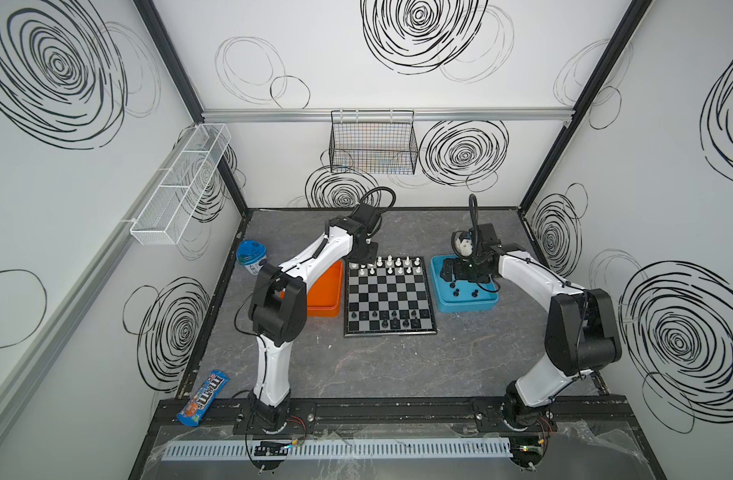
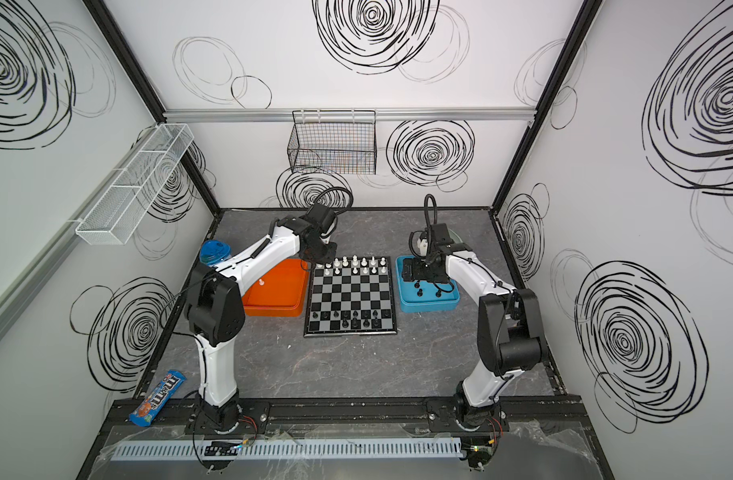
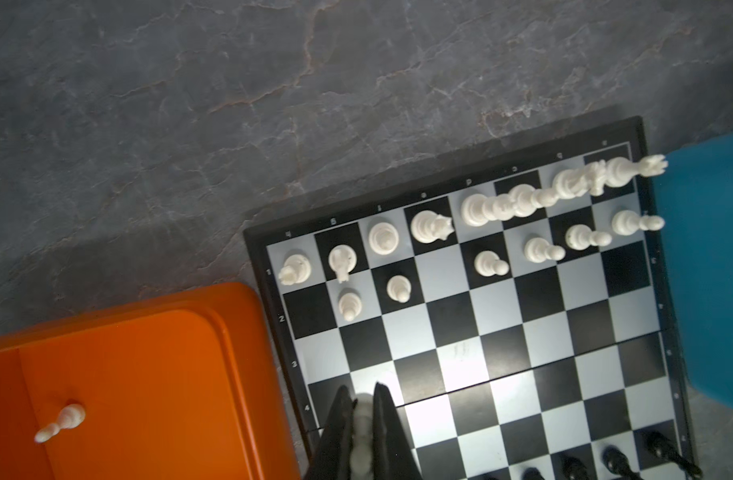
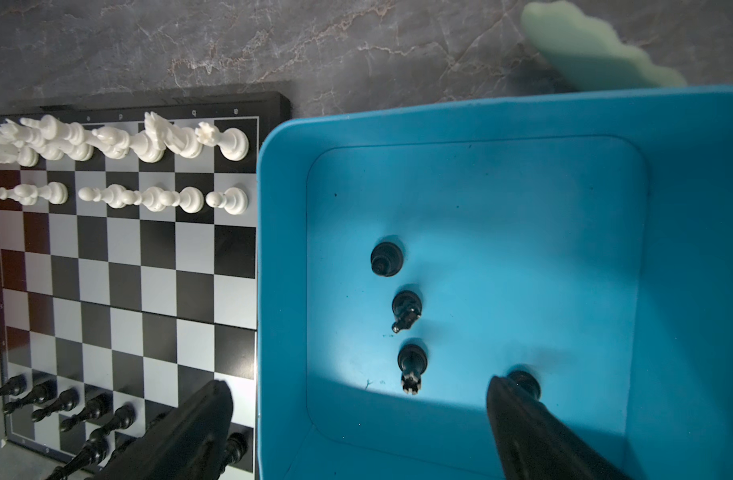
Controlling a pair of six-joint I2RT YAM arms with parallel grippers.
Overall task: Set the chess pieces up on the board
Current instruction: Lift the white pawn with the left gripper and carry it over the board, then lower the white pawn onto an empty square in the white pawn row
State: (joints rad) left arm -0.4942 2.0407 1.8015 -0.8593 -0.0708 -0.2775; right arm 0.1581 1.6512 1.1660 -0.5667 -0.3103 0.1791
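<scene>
On the grey tabletop, left jaws clamped on a white pawn hover at the board's far-left corner, where lowering could topple close-set neighbours; right jaws gape over the blue tray.

Noted on left arm and right arm: white moulded link shells are joined by bulky black joint housings. Thin black cables are run along the shells. A thick black hose is looped behind the left gripper and behind the right gripper. The fingers are black tapered wedges. Red wires are seen at the black bases.
</scene>
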